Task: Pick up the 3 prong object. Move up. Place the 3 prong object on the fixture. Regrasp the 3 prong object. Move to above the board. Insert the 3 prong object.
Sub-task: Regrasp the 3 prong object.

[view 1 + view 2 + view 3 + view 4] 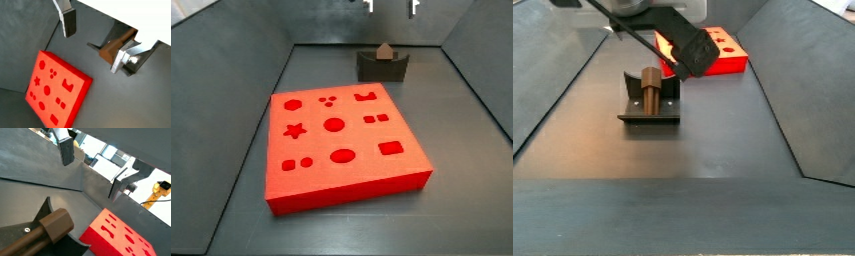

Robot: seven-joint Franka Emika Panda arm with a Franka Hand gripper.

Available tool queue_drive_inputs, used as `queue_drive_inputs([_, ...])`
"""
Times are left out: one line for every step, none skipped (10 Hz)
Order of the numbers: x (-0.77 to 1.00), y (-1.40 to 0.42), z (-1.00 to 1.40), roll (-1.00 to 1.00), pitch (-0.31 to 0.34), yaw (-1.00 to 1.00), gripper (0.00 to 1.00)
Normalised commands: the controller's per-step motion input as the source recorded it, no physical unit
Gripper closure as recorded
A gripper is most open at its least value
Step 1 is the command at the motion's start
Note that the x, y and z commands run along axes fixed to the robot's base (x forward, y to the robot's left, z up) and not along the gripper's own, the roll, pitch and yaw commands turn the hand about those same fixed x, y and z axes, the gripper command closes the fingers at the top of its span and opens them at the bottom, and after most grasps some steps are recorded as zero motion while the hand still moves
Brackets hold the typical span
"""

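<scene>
3 prong object [648, 88] lengthwise in fixture [649, 110], claw [93, 46] wide, empty above.

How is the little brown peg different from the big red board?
The 3 prong object is brown and small; the board is bright red and far bigger. The peg rests in the fixture; the board lies flat on the floor. The open gripper holds neither.

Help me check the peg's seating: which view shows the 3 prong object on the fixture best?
A side view: the 3 prong object lies in the fixture, unobstructed. Both wrist views crop it; the far side view shows only its tip. The end effector hangs open above.
</scene>
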Motion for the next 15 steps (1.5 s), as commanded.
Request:
queue_drive_inputs([-0.10, -0.72, 0.72, 1.00, 0.074, 0.00, 0.00])
queue_drive_inputs([-0.10, -0.60, 0.60, 1.00, 0.065, 0.00, 0.00])
queue_drive_inputs([-0.10, -0.39, 0.34, 1.00, 0.056, 0.00, 0.00])
queue_drive_inputs([-0.06, -0.21, 0.13, 1.00, 0.053, 0.00, 0.00])
queue_drive_inputs([-0.02, -0.09, 0.04, 1.00, 0.054, 0.00, 0.00])
queue_drive_inputs([0.00, -0.05, 0.04, 1.00, 0.057, 0.00, 0.00])
queue_drive_inputs([0.00, -0.04, 0.02, 1.00, 0.056, 0.00, 0.00])
queue_drive_inputs([0.00, -0.04, 0.01, 1.00, 0.051, 0.00, 0.00])
queue_drive_inputs([-0.01, -0.03, 0.01, 1.00, 0.047, 0.00, 0.00])
queue_drive_inputs([-0.01, -0.03, 0.00, 1.00, 0.044, 0.00, 0.00])
queue_drive_inputs([-0.01, -0.02, 0.00, 1.00, 0.040, 0.00, 0.00])
queue_drive_inputs([0.00, -0.02, 0.00, 1.00, 0.036, 0.00, 0.00])
queue_drive_inputs([-0.01, -0.02, 0.00, 1.00, 0.037, 0.00, 0.00])
queue_drive_inputs([-0.01, -0.02, 0.00, 1.00, 0.039, 0.01, 0.00])
queue_drive_inputs([0.00, -0.02, 0.01, 1.00, 0.045, 0.01, 0.00])
